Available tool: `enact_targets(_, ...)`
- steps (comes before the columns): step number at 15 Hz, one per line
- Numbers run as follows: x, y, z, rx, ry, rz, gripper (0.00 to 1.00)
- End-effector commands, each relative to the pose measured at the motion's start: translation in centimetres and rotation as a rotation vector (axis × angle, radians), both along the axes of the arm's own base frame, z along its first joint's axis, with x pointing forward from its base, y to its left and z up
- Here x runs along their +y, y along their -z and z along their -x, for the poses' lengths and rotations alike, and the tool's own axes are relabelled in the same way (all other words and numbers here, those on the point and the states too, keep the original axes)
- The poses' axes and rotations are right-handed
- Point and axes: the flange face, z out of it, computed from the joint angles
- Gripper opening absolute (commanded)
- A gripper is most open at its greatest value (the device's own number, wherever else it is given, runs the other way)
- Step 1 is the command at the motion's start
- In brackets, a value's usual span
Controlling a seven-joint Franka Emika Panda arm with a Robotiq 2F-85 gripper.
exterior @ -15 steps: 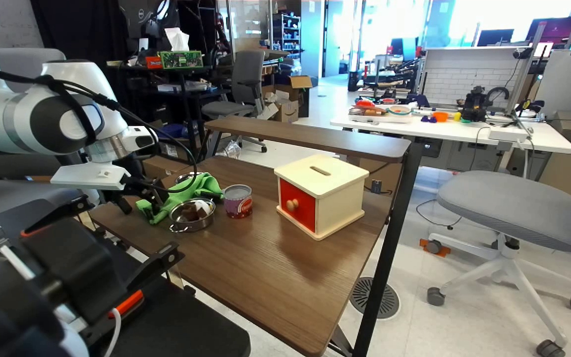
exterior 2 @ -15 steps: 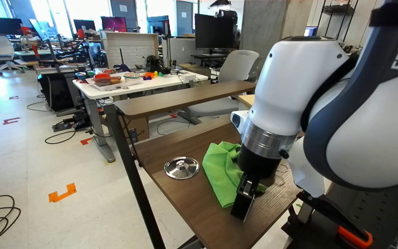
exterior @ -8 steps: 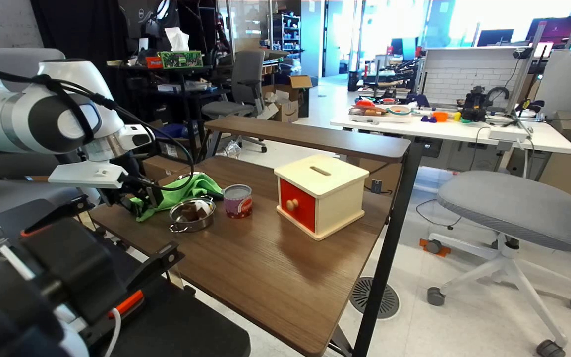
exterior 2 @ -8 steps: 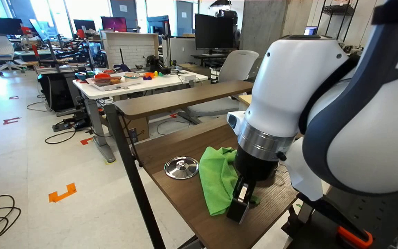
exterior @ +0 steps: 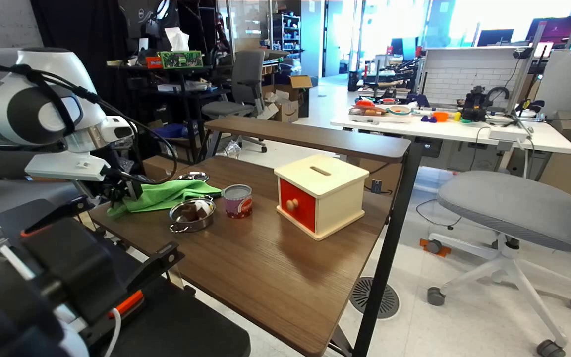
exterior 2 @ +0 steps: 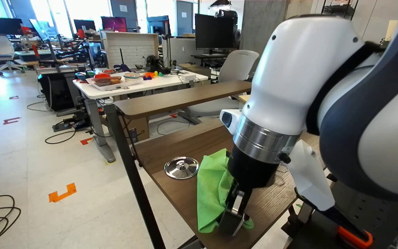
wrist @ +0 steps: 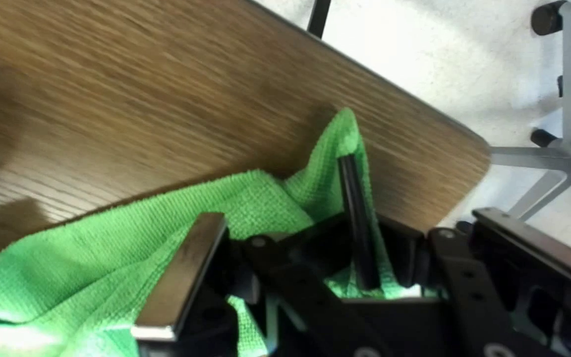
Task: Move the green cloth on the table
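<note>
**Gripped cloth [exterior 2: 208, 193] lies close to pot [exterior: 199, 226] and lid [exterior 2: 181, 168]**

The gripper [wrist: 362, 243] appears clamped on a raised fold of the green cloth near a corner of the table [wrist: 156, 99]; the rest lies rumpled on it, its far end just beside the can [exterior: 238, 203]. A sideways move could sweep the loose part into the lid or tip the pot; whether cloth and pot touch cannot be told. With only that fold pinched, the hold may slip if the far end snags. Carried past the edge, the cloth would likely droop off.
</note>
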Motion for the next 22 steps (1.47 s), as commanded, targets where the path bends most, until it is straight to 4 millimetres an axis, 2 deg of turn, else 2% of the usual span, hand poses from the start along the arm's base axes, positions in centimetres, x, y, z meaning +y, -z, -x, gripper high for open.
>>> enact_targets(1,0.9,-4.3,1.1,-0.034,-0.04,-0.073,0.0)
enact_targets(6,1.4,-9.0,1.2,-0.067,-0.039,-0.152,0.0)
enact_targets(10,0.2,-10.7,0.1,-0.088,0.006,-0.205,0.0)
enact_targets(16,-4.4,-9.7,-4.2,-0.131,0.123,-0.198,0.0)
enact_targets(22,-9.5,-6.0,-6.8,-0.12,0.211,-0.112,0.0)
